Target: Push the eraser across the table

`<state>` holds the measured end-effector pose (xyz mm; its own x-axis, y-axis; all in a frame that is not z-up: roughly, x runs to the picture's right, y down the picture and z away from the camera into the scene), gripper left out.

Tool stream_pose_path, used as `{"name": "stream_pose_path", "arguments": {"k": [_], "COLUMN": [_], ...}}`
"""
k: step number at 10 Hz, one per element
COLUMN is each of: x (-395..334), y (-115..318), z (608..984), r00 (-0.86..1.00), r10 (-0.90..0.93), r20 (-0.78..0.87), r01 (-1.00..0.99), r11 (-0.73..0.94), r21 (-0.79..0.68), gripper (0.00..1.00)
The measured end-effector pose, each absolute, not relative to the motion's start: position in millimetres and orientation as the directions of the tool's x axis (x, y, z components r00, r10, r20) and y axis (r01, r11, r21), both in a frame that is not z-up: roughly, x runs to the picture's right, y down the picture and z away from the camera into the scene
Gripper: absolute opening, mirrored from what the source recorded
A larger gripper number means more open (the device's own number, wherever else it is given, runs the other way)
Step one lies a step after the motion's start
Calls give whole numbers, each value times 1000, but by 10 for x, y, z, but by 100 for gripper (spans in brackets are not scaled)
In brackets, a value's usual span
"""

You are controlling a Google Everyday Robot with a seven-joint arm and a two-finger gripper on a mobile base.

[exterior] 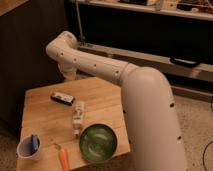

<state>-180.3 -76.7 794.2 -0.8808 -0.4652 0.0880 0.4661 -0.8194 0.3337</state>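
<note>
The eraser, a small dark block with a pale top, lies on the far left part of the light wooden table. My white arm reaches from the lower right up over the table and bends down at its far edge. My gripper hangs there, shut, just behind and above the eraser and a little to its right. It holds nothing and stands apart from the eraser.
A clear small bottle lies near the table's middle. A green bowl sits at the front, an orange carrot beside it, and a white cup with a blue item at the front left. Dark shelving stands behind.
</note>
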Motion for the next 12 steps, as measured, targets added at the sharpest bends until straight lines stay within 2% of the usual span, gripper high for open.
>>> {"name": "stream_pose_path", "arguments": {"k": [1, 3, 4, 9, 11, 12], "x": [-1699, -1502, -1419, -1386, -1303, -1327], "y": [-730, -673, -638, -660, -871, -885], "z": [7889, 7832, 7797, 7765, 7880, 7952], "r00": [-805, -703, -648, -573, -466, -380], "r10": [-583, -703, -754, -813, -866, -895], "r20": [113, 112, 107, 103, 181, 234], "r01": [587, 703, 751, 801, 860, 894], "r11": [-754, -661, -610, -530, -395, -291], "r21": [295, 264, 253, 277, 325, 340], "gripper": [0, 0, 5, 54, 75, 79]}}
